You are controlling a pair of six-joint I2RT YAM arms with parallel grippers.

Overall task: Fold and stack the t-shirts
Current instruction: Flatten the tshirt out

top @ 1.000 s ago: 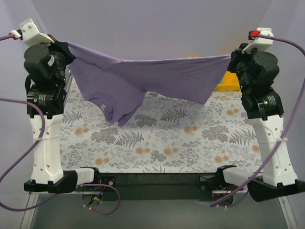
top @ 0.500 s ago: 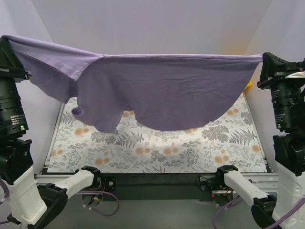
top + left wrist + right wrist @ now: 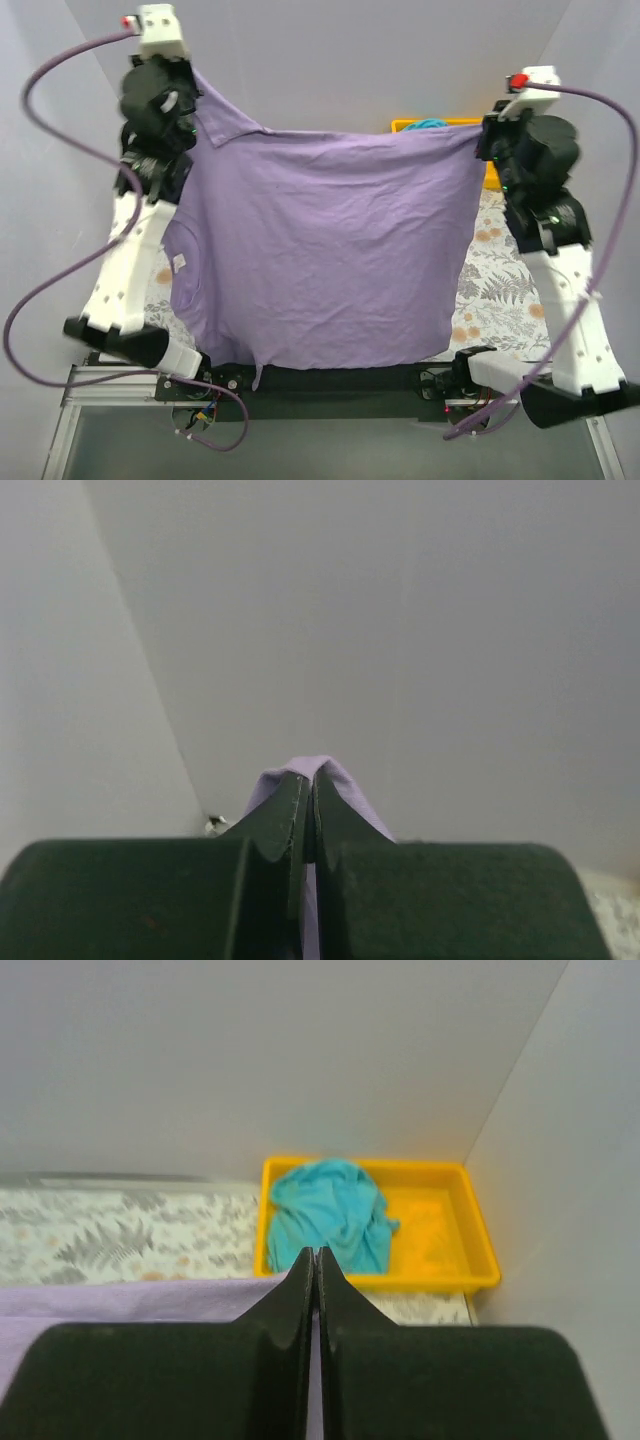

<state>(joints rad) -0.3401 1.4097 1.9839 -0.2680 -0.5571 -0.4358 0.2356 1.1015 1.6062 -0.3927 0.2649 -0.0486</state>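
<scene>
the purple shirt [image 3: 320, 250] hangs as a wide sheet across the middle of the top view. its top edge is drawn nearly straight from upper left to upper right, and its lower hem reaches the near table edge at bottom centre. a small white label [image 3: 180, 262] shows low on its left side. held high by two corners, the cloth falls open under its own weight. this looks meant to spread it out and show its outline before it goes down flat for folding, so no fold seems to have been started yet.

the left gripper [image 3: 310, 780] is pinched tight on the upper-left corner, with a tuft of purple poking past its tips in its wrist view. the right gripper [image 3: 316, 1260] is likewise clamped on the upper-right corner, and the purple edge runs off to the lower left of its view.

the teal shirt [image 3: 325, 1215] lies crumpled in the yellow tray [image 3: 470, 1250], upper middle of the right wrist view, apparently waiting its turn. the floral table [image 3: 500, 290] shows to the right of the hanging cloth.

laying the shirt flat would likely need both arms to come down together with the top edge taut. otherwise the hem could bunch or drape over the near edge.
</scene>
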